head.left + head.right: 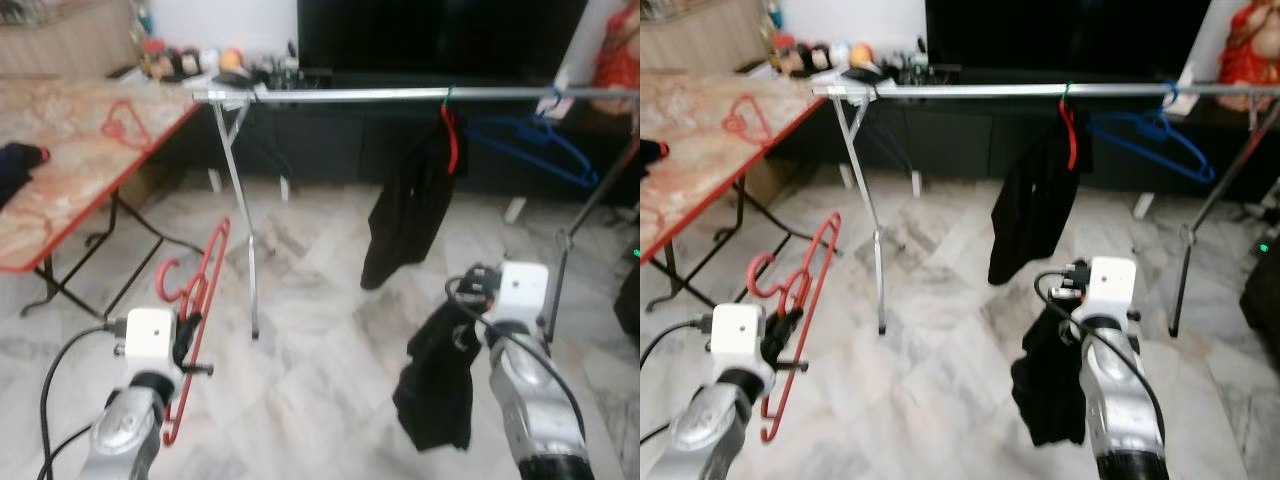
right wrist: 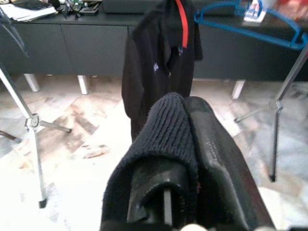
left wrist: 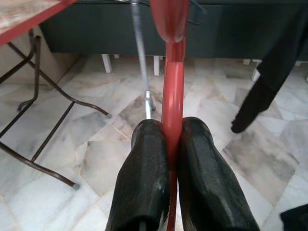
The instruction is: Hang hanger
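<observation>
My left gripper (image 3: 172,139) is shut on a red hanger (image 1: 198,300), held upright low at the left, well short of the silver rail (image 1: 400,96). My right gripper (image 2: 185,120) is shut on a black garment (image 1: 440,375) that dangles below it at the lower right. On the rail hang a black shirt (image 1: 405,215) on a red hanger (image 1: 452,135) and a bare blue hanger (image 1: 530,145). Another red hanger (image 1: 125,125) lies on the marble-topped table (image 1: 70,170).
The rack's silver legs (image 1: 240,220) stand between my arms and the dark TV cabinet (image 1: 330,140) behind. The red-edged table and its black folding legs (image 1: 110,250) are at the left. Marble floor (image 1: 320,330) spreads in front.
</observation>
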Tool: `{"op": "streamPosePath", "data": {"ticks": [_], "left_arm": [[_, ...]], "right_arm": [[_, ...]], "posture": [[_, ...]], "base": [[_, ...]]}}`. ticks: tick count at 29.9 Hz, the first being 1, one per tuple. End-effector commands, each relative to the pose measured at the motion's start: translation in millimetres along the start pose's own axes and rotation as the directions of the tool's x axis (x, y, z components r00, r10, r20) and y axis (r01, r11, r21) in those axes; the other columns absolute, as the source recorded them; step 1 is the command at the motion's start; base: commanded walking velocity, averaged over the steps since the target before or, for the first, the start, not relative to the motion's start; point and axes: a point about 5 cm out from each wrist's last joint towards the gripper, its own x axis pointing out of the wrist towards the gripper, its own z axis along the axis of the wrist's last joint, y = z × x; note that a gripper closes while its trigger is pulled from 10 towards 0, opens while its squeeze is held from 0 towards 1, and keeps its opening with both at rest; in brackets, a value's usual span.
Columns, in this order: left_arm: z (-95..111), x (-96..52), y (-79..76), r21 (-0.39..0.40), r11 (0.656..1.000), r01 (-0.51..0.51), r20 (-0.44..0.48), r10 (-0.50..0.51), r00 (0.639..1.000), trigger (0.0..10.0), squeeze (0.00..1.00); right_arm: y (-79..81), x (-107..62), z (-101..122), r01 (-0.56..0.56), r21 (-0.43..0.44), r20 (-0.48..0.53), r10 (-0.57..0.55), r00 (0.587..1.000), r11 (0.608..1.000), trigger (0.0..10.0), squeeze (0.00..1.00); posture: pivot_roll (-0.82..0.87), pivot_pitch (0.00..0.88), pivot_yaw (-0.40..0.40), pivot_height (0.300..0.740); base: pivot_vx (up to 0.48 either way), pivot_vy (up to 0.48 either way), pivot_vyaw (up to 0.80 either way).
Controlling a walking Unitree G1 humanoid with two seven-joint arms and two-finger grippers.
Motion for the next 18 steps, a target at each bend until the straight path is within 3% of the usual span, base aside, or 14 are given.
{"op": "streamPosePath", "data": {"ticks": [1,6,18], "left_arm": [[1.0,-2.6,5.5,0.014,1.0,-0.008,-0.003,0.008,1.0,10.0,0.0],[1.0,-2.3,4.8,0.027,0.999,0.017,-0.009,-0.017,1.0,10.0,0.0],[3.6,-3.6,1.4,0.03,0.999,0.042,-0.004,-0.041,0.999,10.0,0.0]], "right_arm": [[10.3,2.9,13.0,-0.029,0.004,0.047,0.029,0.998,1.0,10.0,0.0],[12.4,4.3,15.9,-0.028,0.004,0.049,0.028,0.998,1.0,10.0,0.0],[14.1,7.5,20.1,-0.019,0.007,0.05,0.018,0.999,1.0,10.0,0.0]], "posture": [[-0.03,0.0,0.024,0.74],[-0.02,0.0,0.024,0.74],[-0.01,0.0,0.022,0.74]], "base": [[0.0,0.472,0.0],[0.0,0.44,0.0],[0.0,0.0,0.0]]}}
